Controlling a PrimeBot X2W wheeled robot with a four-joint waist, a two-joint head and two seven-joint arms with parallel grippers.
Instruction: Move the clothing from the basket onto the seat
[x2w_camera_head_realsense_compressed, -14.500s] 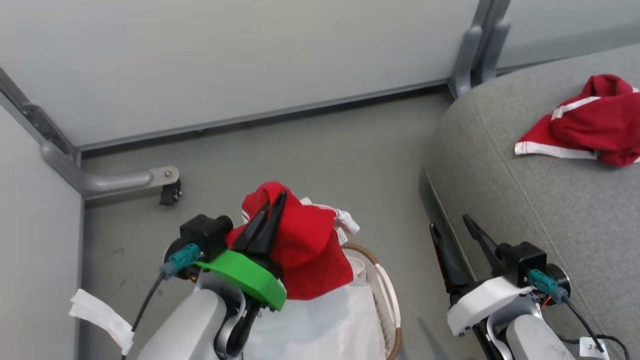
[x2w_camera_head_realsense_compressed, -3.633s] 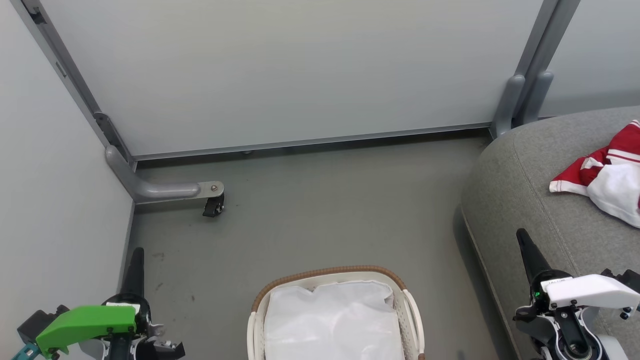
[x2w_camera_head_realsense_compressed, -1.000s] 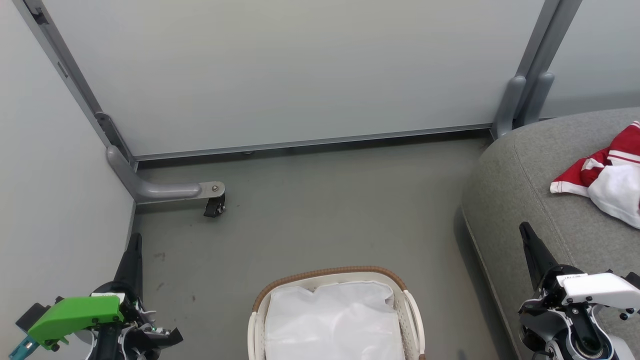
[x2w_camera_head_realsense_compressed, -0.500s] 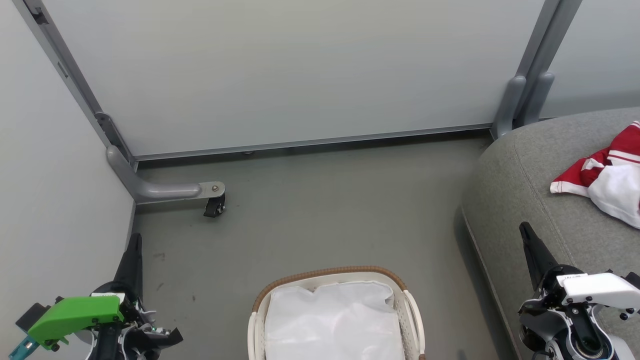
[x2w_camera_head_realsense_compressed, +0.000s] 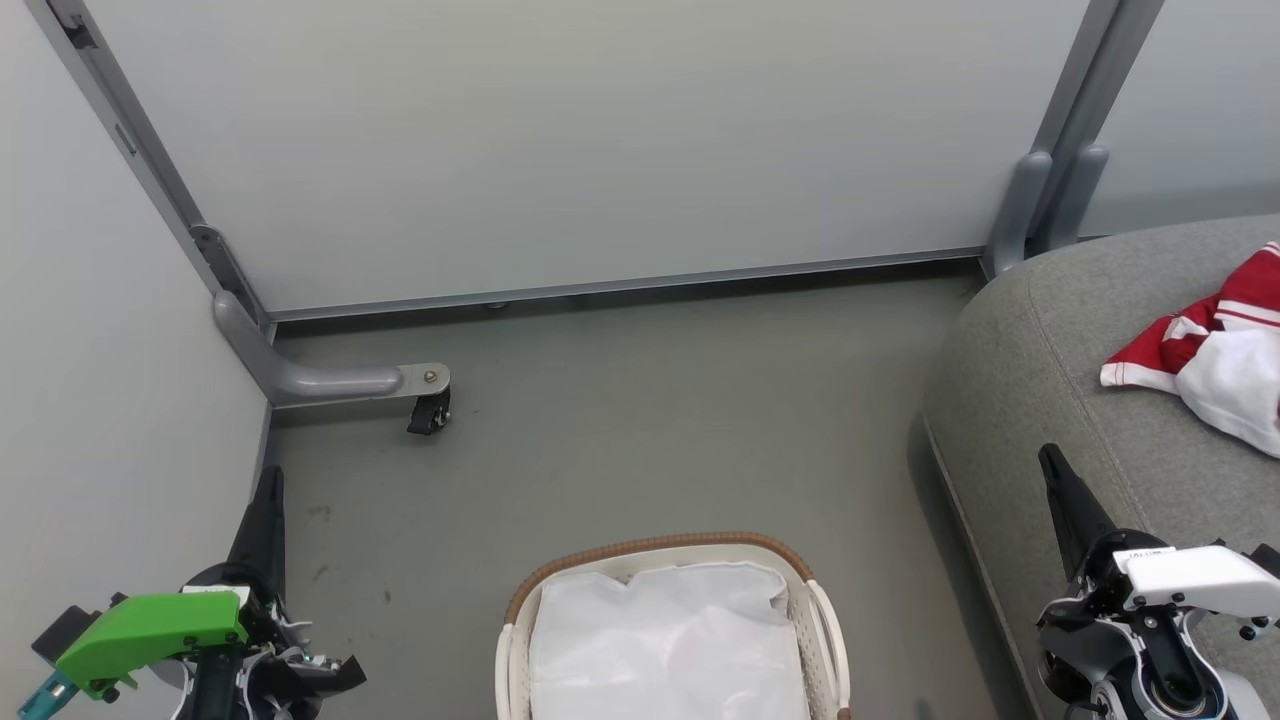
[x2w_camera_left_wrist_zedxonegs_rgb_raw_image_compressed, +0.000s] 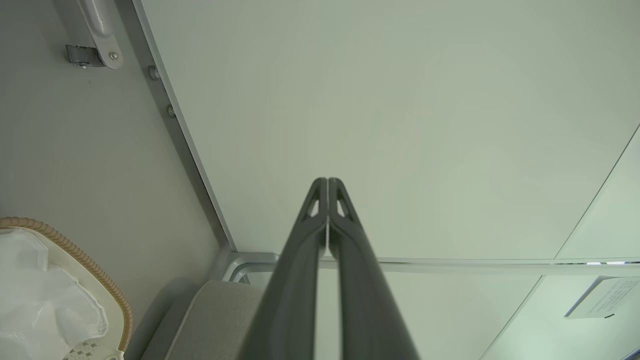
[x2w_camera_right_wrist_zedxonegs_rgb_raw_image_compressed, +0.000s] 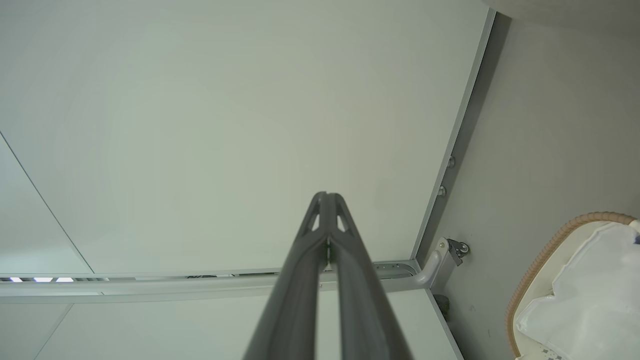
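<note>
- Basket: oval white plastic with a brown woven rim, standing on the grey floor at 6 o'clock in the head view and cut off by the bottom edge. A white cloth liner lies crumpled inside it.
- Clothing: red fabric with white panels and thin white stripes, bunched in a heap on the seat at 3 o'clock in the head view and cut off by the right edge (a white panel faces the robot, red striped fabric lies behind it).
- Seat: a grey woven cushion with a stitched seam, running from 3 to 5 o'clock. Its rounded corner sits near the partition post at 2 o'clock. A strip of floor separates the seat from the basket.
- Left gripper: at 7 o'clock, fingers pressed together and pointing to 12 o'clock, holding nothing. It is positioned over the floor at 9 o'clock from the basket, apart from it. A green cover sits on the wrist.
- Left wrist view: both fingers meet tip to tip against a pale wall panel. The basket rim and liner show at 8 o'clock, a corner of the seat at 7 o'clock.
- Right gripper: at 4 to 5 o'clock, fingers closed together, holding nothing. Its tip lies in front of the seat surface, at 7 o'clock from the clothing and apart from it. A white cover sits on the wrist.
- Right wrist view: fingers closed tip to tip, with the basket at 4 o'clock.
- Caster: on the floor at 10 o'clock from the basket, under a metal partition foot.
</note>
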